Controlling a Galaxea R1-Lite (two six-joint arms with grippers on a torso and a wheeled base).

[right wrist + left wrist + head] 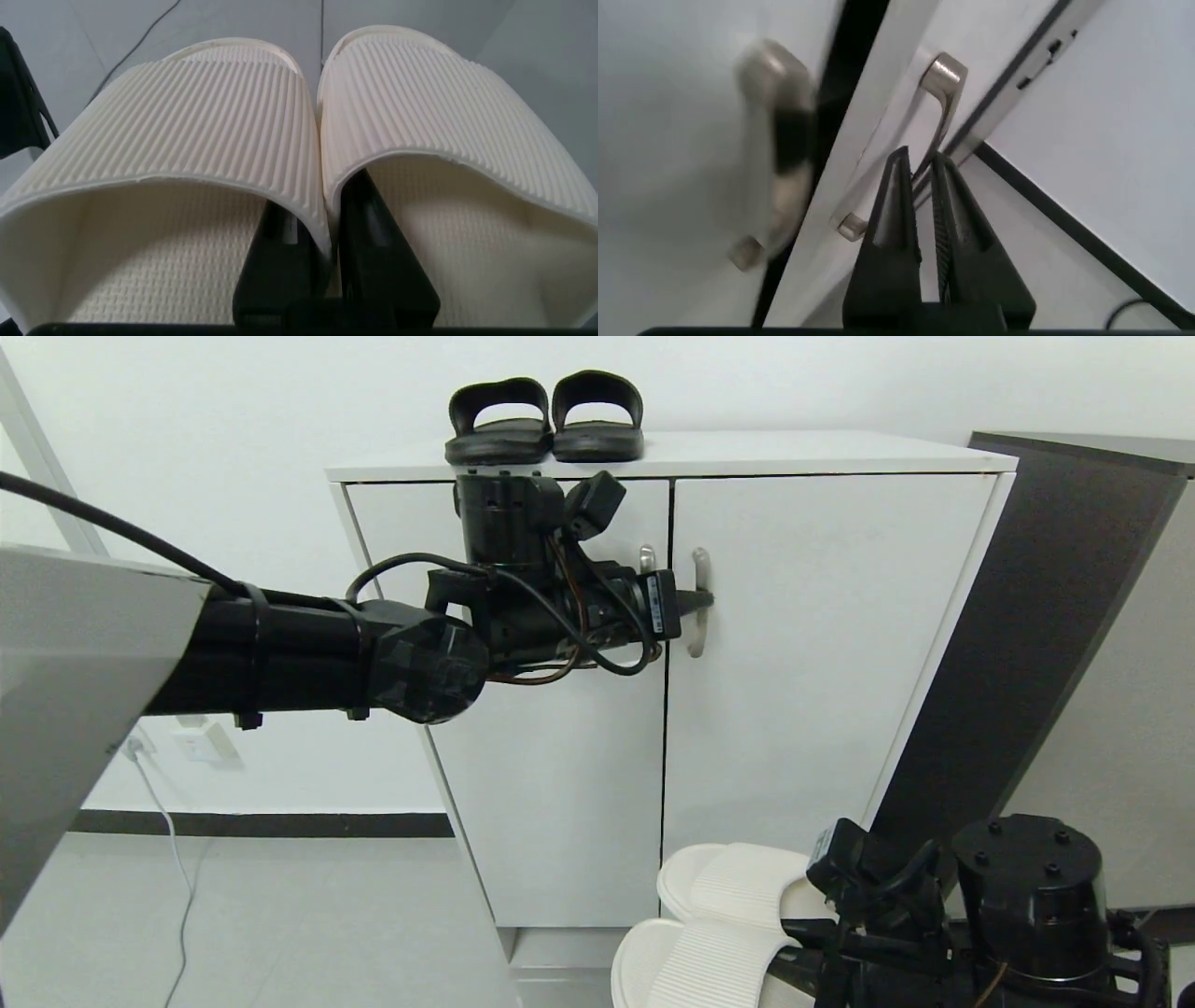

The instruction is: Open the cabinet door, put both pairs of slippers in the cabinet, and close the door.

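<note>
**Door only slightly open, both pairs outside the cabinet**

We put the task at its first step. The right door looks slightly ajar, with a wide dark gap beside its edge, and nothing is stored yet. We can't see inside, so its contents can't be told.

The left jaws are at the right door handle (696, 635), drawn close together with the handle bar in the narrow gap. We judge they are pinching it, ready for a pull. The left door handle (646, 558) is just beside them, untouched.

The black slippers (546, 425) sit side by side on the cabinet top, above the left jaws and clear of them.

The white slippers (224, 103) are in the right jaws, which are clamped on the pair's two touching inner walls, one finger inside each slipper. That pair hangs low in front of the cabinet's base, well below the left jaws.

Still to do, as we judge it:
- swing the door open
- put the white pair in
- fetch the black pair from the top and put it in
- close the door
</note>
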